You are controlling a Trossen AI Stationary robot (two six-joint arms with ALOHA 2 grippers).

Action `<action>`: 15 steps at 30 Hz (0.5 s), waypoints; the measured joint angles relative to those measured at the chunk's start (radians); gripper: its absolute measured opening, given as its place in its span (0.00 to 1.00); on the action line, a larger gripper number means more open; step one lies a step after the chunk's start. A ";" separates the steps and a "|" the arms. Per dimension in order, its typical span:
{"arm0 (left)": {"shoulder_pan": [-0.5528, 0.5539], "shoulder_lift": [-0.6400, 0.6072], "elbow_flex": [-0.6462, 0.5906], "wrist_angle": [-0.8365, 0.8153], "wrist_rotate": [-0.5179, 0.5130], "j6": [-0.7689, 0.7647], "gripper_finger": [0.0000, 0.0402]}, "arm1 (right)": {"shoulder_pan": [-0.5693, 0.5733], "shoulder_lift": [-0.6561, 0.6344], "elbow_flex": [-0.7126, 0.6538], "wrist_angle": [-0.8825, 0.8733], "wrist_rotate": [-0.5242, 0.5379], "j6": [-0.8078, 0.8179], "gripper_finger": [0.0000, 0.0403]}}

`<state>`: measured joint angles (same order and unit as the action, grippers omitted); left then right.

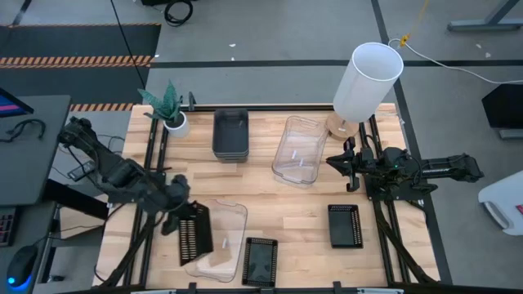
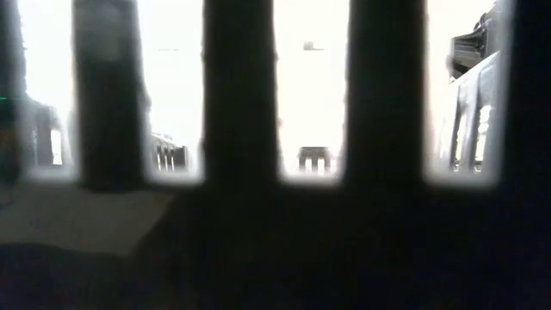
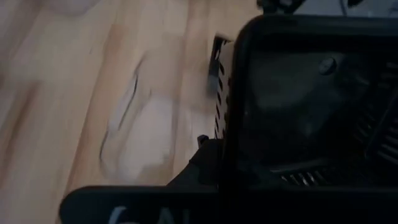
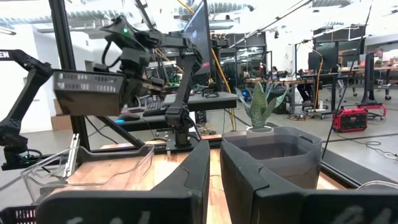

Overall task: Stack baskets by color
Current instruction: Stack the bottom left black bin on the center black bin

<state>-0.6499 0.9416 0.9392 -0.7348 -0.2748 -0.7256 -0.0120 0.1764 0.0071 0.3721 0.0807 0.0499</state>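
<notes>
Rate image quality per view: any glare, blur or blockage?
High view: evenly lit, sharp, table fully readable. Low view: blocked by dark out-of-focus bars against blown-out white; nothing usable. Left wrist view: soft, the close black basket fills much of it. Right wrist view: fairly sharp, bright ceiling lights, near fingers blurred.

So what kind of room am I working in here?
Most likely a robotics lab or workshop: a wooden table flanked by two arms, desks with monitors and equipment behind, and hazard-striped tape on the grey floor.
</notes>
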 joint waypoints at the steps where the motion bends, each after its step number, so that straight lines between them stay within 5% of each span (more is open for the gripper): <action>1: 0.020 0.016 0.000 0.036 0.006 0.024 0.00 | 0.000 0.000 0.000 0.000 0.000 0.000 0.11; 9: 0.153 0.210 0.001 0.349 0.163 0.181 0.01 | 0.000 0.000 0.000 0.000 0.000 0.000 0.11; 15: 0.195 0.413 0.104 0.369 0.253 0.222 0.01 | 0.000 0.000 0.000 0.000 0.000 0.000 0.11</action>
<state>-0.4553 1.3544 1.0435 -0.3657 -0.0215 -0.5039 -0.0119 0.1764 0.0071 0.3717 0.0807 0.0500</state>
